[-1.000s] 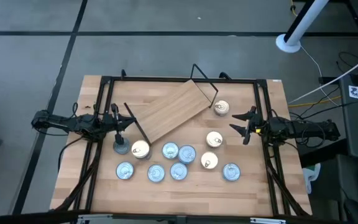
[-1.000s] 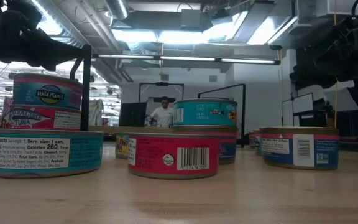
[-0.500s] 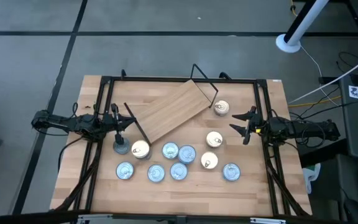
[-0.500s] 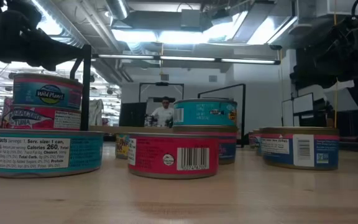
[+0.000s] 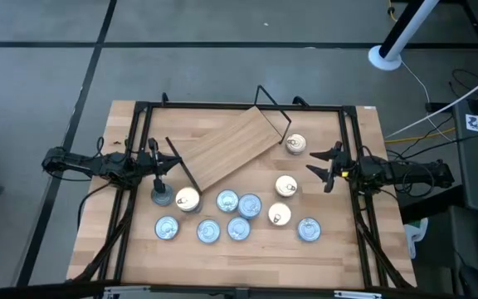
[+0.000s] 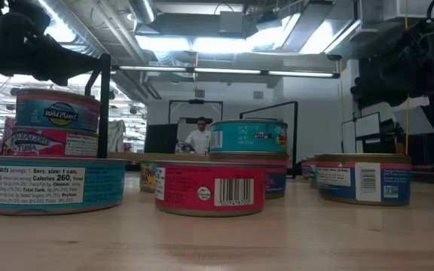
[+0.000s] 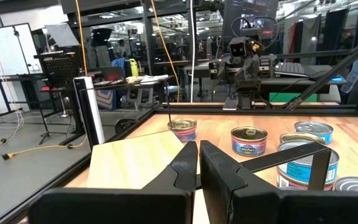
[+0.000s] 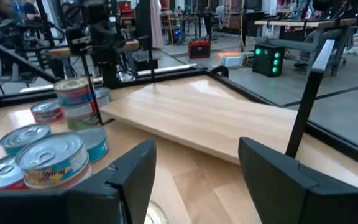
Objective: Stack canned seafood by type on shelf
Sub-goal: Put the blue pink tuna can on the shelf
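Barely begun: the shelf [image 5: 226,147] lies bare on the table, the tins [image 5: 227,201] sit loose beside it, apparently a few doubled up, left gripper [image 5: 166,162] pressed together, right gripper [image 5: 320,163] spread, both empty.

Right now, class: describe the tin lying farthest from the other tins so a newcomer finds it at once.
Start at the shelf, the light plank lying askew on the table. Just off its right wire end sits one gold-lidded tin, alone, apart from the cluster nearer the front edge.
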`<state>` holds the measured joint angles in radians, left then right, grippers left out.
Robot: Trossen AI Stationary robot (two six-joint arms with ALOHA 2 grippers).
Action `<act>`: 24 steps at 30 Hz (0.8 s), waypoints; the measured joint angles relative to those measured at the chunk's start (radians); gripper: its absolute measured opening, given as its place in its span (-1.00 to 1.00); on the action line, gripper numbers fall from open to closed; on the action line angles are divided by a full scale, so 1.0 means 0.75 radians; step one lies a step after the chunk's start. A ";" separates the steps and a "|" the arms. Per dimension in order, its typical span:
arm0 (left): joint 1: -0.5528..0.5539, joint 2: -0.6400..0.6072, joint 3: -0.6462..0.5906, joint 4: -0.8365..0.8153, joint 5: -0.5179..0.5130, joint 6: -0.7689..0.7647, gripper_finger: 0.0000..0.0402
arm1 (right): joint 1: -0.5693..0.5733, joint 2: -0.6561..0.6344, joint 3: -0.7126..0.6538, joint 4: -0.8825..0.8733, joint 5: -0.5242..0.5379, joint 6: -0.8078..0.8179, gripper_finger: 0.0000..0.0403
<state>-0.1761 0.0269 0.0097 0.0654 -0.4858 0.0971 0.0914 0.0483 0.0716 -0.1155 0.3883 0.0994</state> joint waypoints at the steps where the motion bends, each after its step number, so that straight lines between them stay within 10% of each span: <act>1: 0.001 0.001 0.000 0.000 0.000 0.000 -0.92 | 0.000 0.000 0.000 0.004 0.009 0.000 0.13; 24: 0.000 0.000 0.000 0.000 0.000 -0.023 -0.92 | 0.000 0.000 0.001 0.166 -0.177 -0.039 0.13</act>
<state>-0.1761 0.0270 0.0097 0.0654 -0.4858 0.0795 0.0914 0.0483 0.0721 0.0093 0.2559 0.0699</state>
